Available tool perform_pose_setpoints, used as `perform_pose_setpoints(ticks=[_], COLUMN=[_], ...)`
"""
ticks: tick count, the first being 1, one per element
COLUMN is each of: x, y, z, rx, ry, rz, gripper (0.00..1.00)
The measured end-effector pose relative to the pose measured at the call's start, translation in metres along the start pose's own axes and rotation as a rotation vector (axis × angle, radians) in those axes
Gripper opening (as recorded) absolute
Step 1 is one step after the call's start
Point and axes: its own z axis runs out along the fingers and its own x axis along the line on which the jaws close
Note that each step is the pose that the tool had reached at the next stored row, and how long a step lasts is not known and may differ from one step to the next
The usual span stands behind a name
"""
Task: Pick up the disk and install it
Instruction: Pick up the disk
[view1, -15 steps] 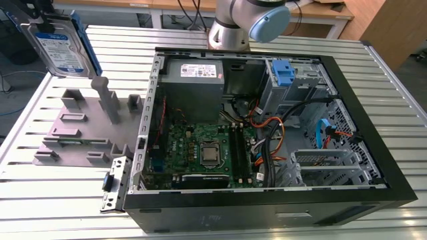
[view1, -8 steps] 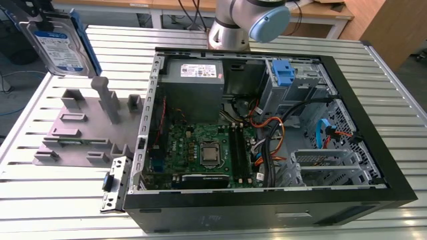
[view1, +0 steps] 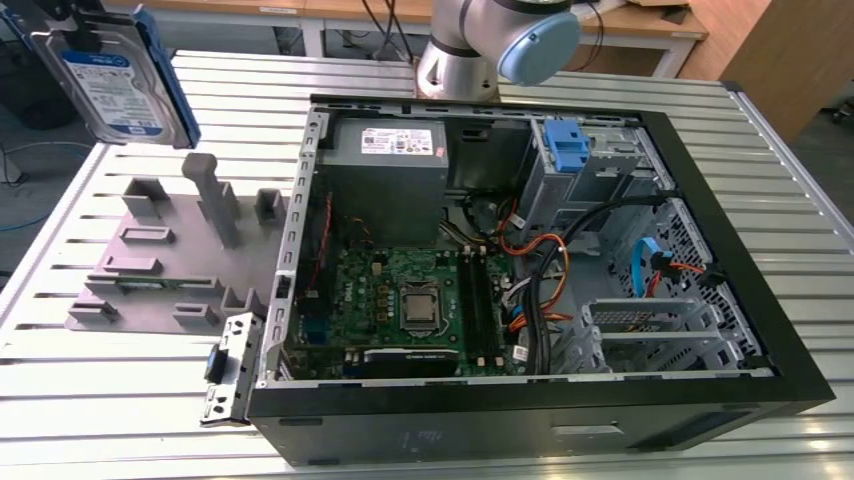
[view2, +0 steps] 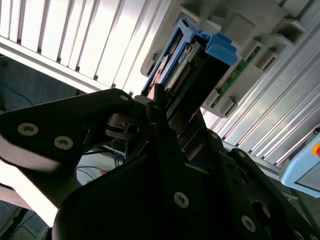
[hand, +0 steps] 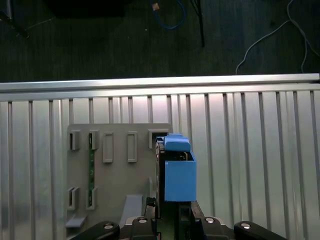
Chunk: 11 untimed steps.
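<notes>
silver disk (view1: 118, 75) hangs on edge in the air above the grey holder plate (view1: 160, 260), well apart from the open computer case (view1: 787, 330). the hand (view2: 172, 107) is clamped on its end in the second wrist view. pickup looks done; i judge the installing is not yet done.

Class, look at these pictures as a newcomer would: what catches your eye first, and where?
The disk, blue label outward, hangs in the air at the exterior view's upper left, clamped in the gripper above the grey holder tray. The open computer case lies at that view's centre, its green motherboard and cables bare.
</notes>
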Motion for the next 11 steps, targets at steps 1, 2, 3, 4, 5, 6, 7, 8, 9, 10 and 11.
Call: perform_pose_setpoints(ticks=[1, 2, 3, 4, 5, 6, 7, 8, 9, 10, 11], x=[-0.0001, -0.0003, -0.0004, -0.0005, -0.0006, -0.0007, -0.0008, -0.0008, -0.0009, -0.0009, -0.001], y=[0.0001, 0.0001, 0.0002, 0.0002, 0.0003, 0.0003, 0.0004, 0.0004, 0.0004, 0.0004, 0.0005], z=[-0.0018, -0.0037, -0.0054, -0.0069, -0.0083, -0.0093, -0.0101, -0.011, -0.0117, -0.0125, -0.0134], rx=[0.0, 0.0002, 0.0001, 0.0003, 0.0003, 0.0003, 0.0002, 0.0, 0.0001, 0.0001, 0.0001], ry=[0.0, 0.0, 0.0001, -0.0001, -0.0001, -0.0001, 0.0, 0.0, 0.0, 0.0, 0.0], rz=[0.0, 0.0, 0.0, 0.0, 0.0, 0.0, 0.0, 0.0, 0.0, 0.0, 0.0], gripper=[0.35, 0.35, 0.35, 0.35, 0.35, 0.35, 0.35, 0.35, 0.35, 0.35, 0.35])
